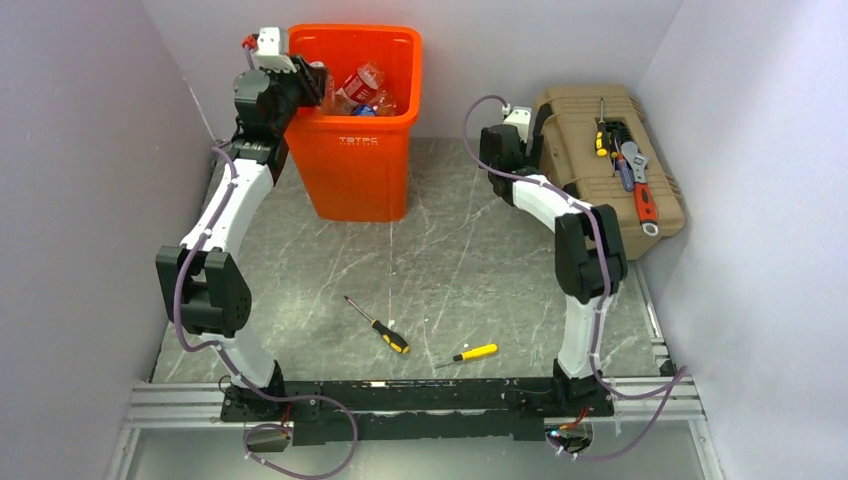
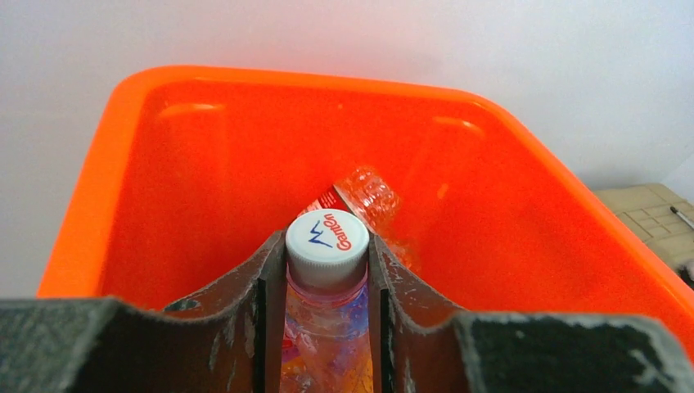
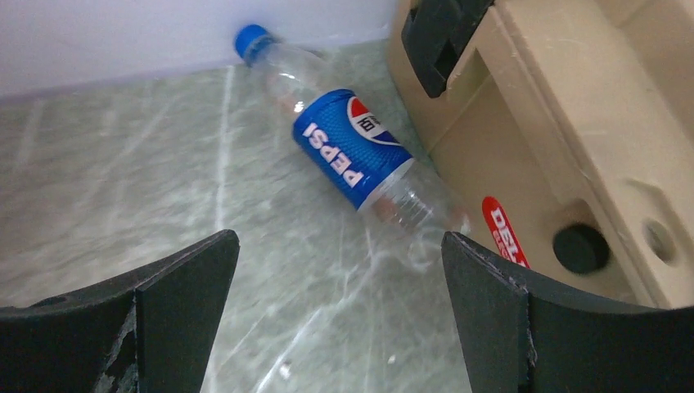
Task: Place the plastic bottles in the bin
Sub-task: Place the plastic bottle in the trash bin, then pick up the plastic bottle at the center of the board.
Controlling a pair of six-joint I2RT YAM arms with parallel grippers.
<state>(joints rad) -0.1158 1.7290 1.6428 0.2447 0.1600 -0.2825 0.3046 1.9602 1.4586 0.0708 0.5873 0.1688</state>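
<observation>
The bright orange bin [image 1: 358, 150] stands at the back left and holds a few plastic bottles [image 1: 358, 88]. My left gripper [image 2: 326, 250] hangs over the bin's left rim [image 2: 90, 184] and is shut on a clear plastic bottle [image 2: 326, 323] with a white cap [image 2: 326, 238], held over the bin's inside. Another clear bottle [image 2: 368, 196] lies below inside. My right gripper [image 3: 340, 270] stands wide open low over the floor beside the tan toolbox [image 3: 573, 123]. Ahead of it lies a clear bottle with a blue label [image 3: 348, 143] and blue cap, against the toolbox and wall.
The tan toolbox [image 1: 610, 160] at the back right carries a wrench and other tools on its lid. Two yellow-handled screwdrivers [image 1: 385, 328] [image 1: 470, 352] lie on the grey floor near the front. Walls close in on the left, back and right.
</observation>
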